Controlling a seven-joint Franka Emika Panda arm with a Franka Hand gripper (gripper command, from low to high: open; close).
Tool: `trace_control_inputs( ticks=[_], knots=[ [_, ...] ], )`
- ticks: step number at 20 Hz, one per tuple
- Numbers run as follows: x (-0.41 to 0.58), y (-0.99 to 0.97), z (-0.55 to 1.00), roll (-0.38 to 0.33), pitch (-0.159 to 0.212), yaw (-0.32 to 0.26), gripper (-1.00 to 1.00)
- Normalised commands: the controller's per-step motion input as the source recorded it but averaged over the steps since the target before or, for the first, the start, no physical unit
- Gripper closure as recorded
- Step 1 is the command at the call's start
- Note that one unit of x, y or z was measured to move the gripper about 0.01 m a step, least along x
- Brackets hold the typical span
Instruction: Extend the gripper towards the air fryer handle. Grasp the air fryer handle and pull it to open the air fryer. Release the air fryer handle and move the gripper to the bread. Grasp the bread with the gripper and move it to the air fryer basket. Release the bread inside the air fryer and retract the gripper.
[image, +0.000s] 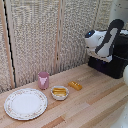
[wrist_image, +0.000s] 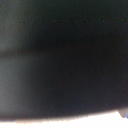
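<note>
exterior view: the white-and-black arm (image: 102, 42) is bent down against the air fryer (image: 114, 57), a matte black box at the exterior view's right; the gripper itself and the air fryer handle are hidden behind the arm, so i cannot tell whether the jaws are wide or closed; the bread (image: 75, 85), a small orange-golden oblong, lies on the wooden table (image: 95, 100) just beside the bowl (image: 59, 92), near a pink cup (image: 43, 79) and a plate (image: 25, 104); wrist view: nearly all dark, blurred black surface, very close; judging from this, the handle approach is underway; best to advance slowly, centre the bar between the jaws, close firmly, then pull straight out.
</note>
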Motion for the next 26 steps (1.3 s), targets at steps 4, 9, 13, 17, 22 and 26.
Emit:
trace_control_inputs(
  ticks=[4,9,13,17,22,26],
  knots=[
    [0.000,0.03,0.25,0.289,0.129,0.021,1.00],
    [0.002,0.15,0.09,0.353,0.090,0.016,1.00],
    [0.027,0.24,0.03,0.374,0.012,-0.022,1.00],
    [0.031,0.40,0.08,0.338,-0.008,-0.149,1.00],
    [0.000,0.36,0.19,0.270,-0.015,-0.203,1.00],
    [-0.050,0.85,-0.04,0.075,-0.209,-0.088,1.00]
  ],
)
